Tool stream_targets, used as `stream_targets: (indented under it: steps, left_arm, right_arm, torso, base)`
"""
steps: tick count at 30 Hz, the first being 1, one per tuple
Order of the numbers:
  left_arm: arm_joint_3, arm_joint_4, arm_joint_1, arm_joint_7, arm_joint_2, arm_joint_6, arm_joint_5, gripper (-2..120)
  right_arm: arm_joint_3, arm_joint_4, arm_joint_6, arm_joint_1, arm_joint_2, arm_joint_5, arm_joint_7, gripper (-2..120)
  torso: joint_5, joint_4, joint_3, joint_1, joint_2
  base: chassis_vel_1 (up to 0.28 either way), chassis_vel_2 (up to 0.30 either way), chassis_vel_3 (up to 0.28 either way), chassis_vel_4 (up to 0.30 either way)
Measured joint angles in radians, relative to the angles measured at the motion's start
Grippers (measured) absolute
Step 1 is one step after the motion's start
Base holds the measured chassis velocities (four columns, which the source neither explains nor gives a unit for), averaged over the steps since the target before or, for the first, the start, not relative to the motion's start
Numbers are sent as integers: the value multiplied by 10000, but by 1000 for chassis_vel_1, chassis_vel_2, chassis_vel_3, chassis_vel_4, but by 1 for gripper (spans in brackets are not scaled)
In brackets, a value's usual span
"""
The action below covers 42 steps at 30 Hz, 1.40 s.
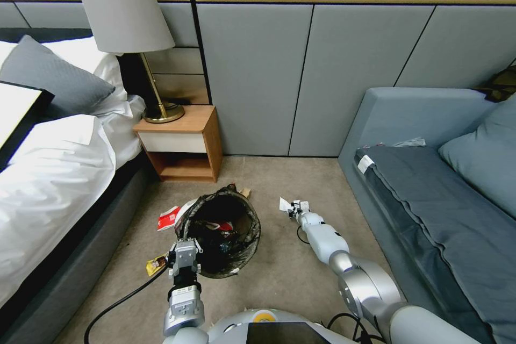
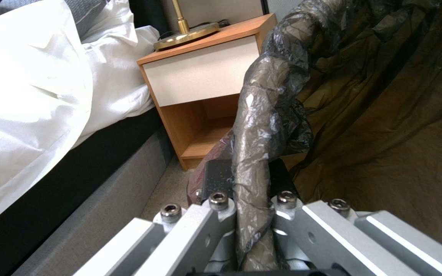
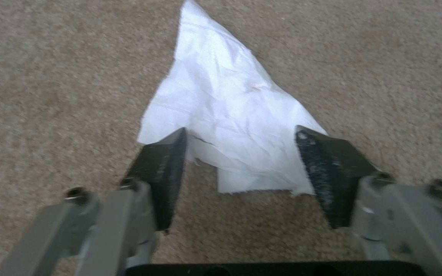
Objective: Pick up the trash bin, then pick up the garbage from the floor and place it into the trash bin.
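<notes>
Silver-grey jointed arms trail black cables; each gripper (image 3: 241, 168) has screw-fastened metal links, black pads (image 3: 328, 172).

Left arm: reaches forward and low, wrist straight; left gripper (image 1: 185, 256) has its jaws clamped on the lined rim of the trash bin (image 1: 236, 226).
Right arm: extended forward, bent at the elbow; right gripper (image 3: 241, 168) is low over the floor, jaws spread apart.
</notes>
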Motion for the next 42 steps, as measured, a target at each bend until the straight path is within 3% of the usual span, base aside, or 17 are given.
stream_targets:
  steps: [1,2,4,6,10,42]
  left_arm:
    - [1,0,1,0,0,-1,2,0]
    - [5,2,13,0,0,-18,34,0]
    - [10,3,20,0,0,-27,50,0]
    - [29,6,33,0,-2,-44,83,0]
    - [43,6,56,0,7,-52,108,0]
    - [37,-74,171,2,132,-97,298,0]
  right_arm:
    - [1,-11,4,7,4,-4,-1,65]
    - [11,-92,30,55,20,-31,-16,75]
    - [15,-123,35,76,23,-35,-17,78]
    - [41,-250,42,154,37,-38,-7,89]
    - [73,-420,5,244,38,-36,91,99]
    - [1212,-1126,-478,910,161,71,238,100]
  torso:
    - [0,0,0,0,0]
    - [0,0,0,0,0]
    - [0,0,0,0,0]
    - [0,-1,0,0,0]
    - [0,0,0,0,0]
    - [-1,0,0,0,0]
  base:
    - [0,0,0,0]
    - [0,0,0,0]
    - [0,0,0,0]
    - [0,0,0,0]
    - [0,0,0,0]
    - [0,0,0,0]
